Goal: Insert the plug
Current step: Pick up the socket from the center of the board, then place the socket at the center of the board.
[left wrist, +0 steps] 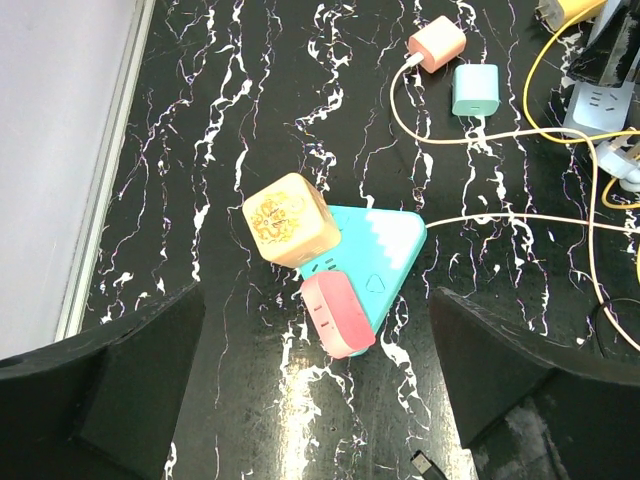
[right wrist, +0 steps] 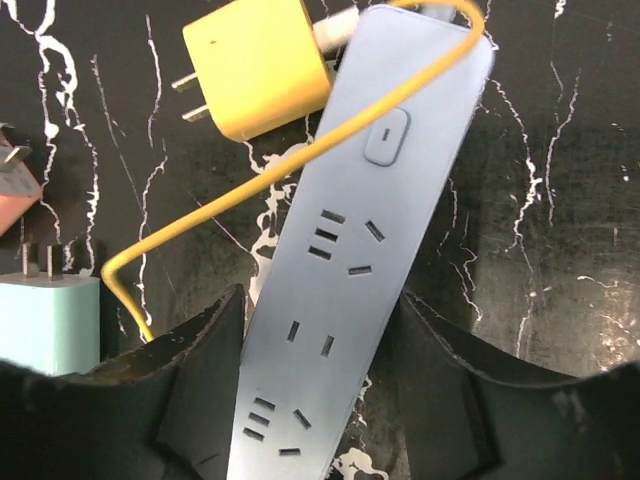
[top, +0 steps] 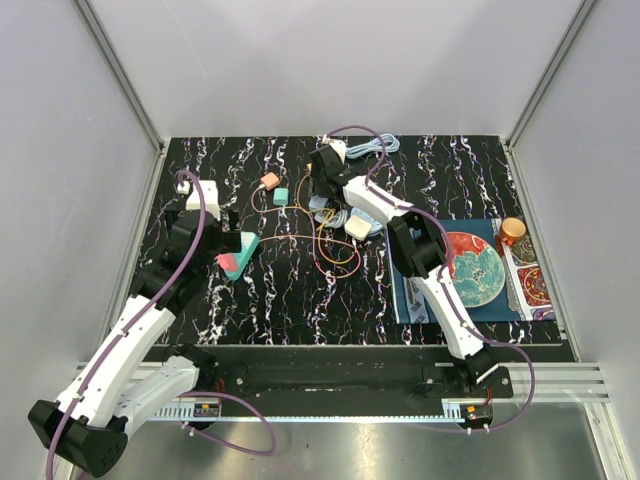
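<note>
A pale blue power strip lies on the black marbled table. A yellow plug lies at its far end with its prongs pointing left, free of any socket, and its yellow cable loops over the strip. My right gripper is closed on the strip's two long sides; in the top view it is at the back centre. My left gripper is open and empty, high above the table, facing a teal triangular power strip that carries a yellow cube adapter and a pink plug.
A pink adapter and a teal adapter lie further back, with yellow cable around them. A black USB end lies in view between my left fingers. A patterned plate on a blue mat and an orange can are at the right.
</note>
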Controlling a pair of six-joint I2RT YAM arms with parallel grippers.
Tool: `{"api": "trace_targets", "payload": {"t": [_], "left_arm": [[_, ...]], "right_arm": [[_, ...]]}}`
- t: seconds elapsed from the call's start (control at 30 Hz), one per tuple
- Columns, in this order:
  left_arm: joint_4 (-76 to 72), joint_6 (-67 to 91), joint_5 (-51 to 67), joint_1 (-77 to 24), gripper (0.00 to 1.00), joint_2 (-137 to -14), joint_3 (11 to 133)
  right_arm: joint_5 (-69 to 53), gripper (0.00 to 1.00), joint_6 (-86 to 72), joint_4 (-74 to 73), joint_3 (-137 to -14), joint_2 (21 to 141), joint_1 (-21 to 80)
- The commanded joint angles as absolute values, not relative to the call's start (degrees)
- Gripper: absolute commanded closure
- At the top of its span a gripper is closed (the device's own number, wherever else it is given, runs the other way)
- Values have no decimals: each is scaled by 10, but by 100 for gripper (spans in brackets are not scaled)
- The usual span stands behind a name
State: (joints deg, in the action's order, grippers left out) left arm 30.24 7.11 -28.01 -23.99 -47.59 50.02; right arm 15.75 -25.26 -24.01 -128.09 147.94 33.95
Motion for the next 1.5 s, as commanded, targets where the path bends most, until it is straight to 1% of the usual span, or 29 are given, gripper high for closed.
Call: {"api": "trace_targets", "payload": {"t": [0.0,0.07,0.1,0.2,0.43,0.57,0.6,0.67,0.7,0.77,0.8,0.83,0.87,0.9,1.0,1.03,1.1,1.2,1.37,1.47], "left_arm": [[274,69,-272,-236,1,-461,496],[273,69,-272,-236,1,-461,496],[273,69,-273,-236,1,-460,495],[272,69,-272,-236,1,-456,494],[270,70,-278,-236,1,-451,492],[267,71,-284,-235,1,-444,490],[267,71,-286,-235,1,-443,490],[266,71,-289,-236,1,-439,489],[265,72,-290,-234,1,-438,489],[263,72,-294,-235,1,-432,486],[261,72,-294,-233,1,-431,486],[259,73,-296,-234,1,-427,484],[259,73,-298,-232,1,-425,484],[257,73,-300,-232,1,-424,483],[253,72,-306,-231,1,-420,480],[253,72,-307,-232,1,-418,478],[252,72,-313,-232,1,-418,478],[250,70,-316,-231,1,-418,475],[248,69,-317,-231,1,-428,473],[248,69,-316,-231,1,-433,472]], "right_arm": [[151,63,-257,-272,-1283,1469,337],[154,78,-252,-269,-1270,1444,338],[156,88,-250,-264,-1266,1423,337],[153,99,-238,-242,-1246,1389,337],[117,100,-213,-215,-1236,1274,337],[64,100,-189,-213,-1210,1203,340],[53,100,-184,-213,-1199,1169,342],[25,100,-164,-211,-1152,1129,352],[12,100,-155,-207,-1130,1084,357],[1,100,-126,-194,-1056,1034,381],[-19,100,-114,-189,-1029,984,390],[-25,100,-106,-179,-975,959,409],[-39,100,-99,-175,-946,934,415],[-55,100,-96,-169,-892,887,422],[-97,100,-91,-156,-813,809,439],[-106,100,-84,-155,-766,793,444],[-138,100,-69,-150,-720,758,454],[-193,100,-55,-129,-609,725,454],[-229,100,-14,-113,-523,727,454],[-227,100,16,-128,-500,761,454]]}}
